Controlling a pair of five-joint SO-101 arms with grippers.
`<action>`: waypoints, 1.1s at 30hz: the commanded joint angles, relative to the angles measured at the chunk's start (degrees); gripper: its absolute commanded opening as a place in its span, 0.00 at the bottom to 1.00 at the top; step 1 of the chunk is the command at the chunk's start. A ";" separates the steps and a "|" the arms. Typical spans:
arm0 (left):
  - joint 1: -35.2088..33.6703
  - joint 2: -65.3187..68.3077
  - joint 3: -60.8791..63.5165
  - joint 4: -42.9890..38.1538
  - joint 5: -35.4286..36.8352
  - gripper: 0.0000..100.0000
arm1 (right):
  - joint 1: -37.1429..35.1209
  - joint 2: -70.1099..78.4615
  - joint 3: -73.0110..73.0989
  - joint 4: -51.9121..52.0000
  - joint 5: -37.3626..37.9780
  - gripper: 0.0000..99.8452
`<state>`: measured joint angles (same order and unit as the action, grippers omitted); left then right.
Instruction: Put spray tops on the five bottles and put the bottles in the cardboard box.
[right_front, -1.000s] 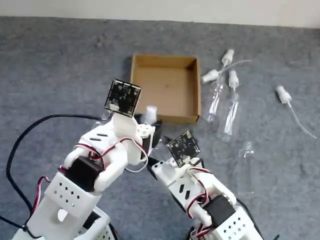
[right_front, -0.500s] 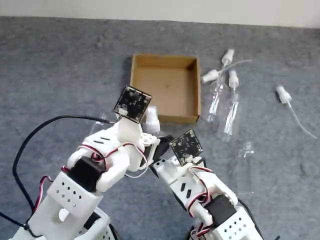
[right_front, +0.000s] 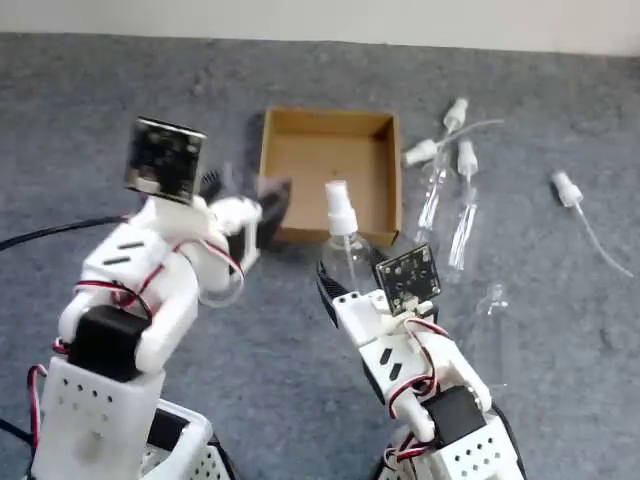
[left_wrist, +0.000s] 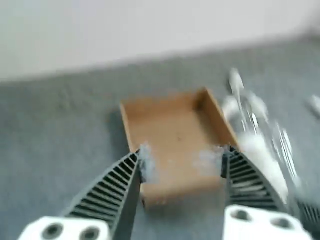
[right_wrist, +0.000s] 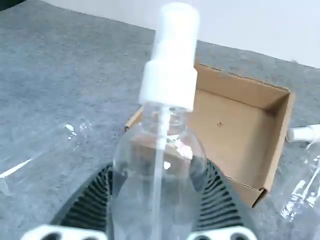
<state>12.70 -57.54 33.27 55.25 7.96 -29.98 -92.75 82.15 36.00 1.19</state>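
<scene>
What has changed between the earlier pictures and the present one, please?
The left end effector drew back from the spray top and swung away to the left, jaws open. The right end effector keeps hold of the bottle, upright, now slightly farther right, in front of the cardboard box. The box, the capped bottles beside it and the loose spray top stayed in place.

Bright, even, diffuse light; soft shadow beside the cardboard box (right_front: 330, 170); small glints on the bottle (right_wrist: 160, 165).

Glossy clear plastic bottle (right_wrist: 150, 167) between ribbed black plastic fingers (right_wrist: 90, 200), smooth white plastic spray top (right_wrist: 170, 55), matt cardboard box (right_wrist: 235, 115), rough grey cloth (right_front: 120, 110).
</scene>
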 joint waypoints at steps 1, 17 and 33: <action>-1.10 5.32 -3.21 -8.79 -0.44 0.20 | -3.38 -0.31 -3.82 -1.36 0.09 0.00; 4.62 17.98 -3.56 -3.34 -4.57 0.20 | -4.53 -0.40 -3.56 0.84 0.09 0.00; 0.22 4.26 0.66 -2.81 -8.26 0.21 | -3.91 -0.22 -4.09 0.75 0.09 0.00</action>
<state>18.42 -52.35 37.14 51.65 0.22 -34.02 -92.66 82.24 37.05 1.19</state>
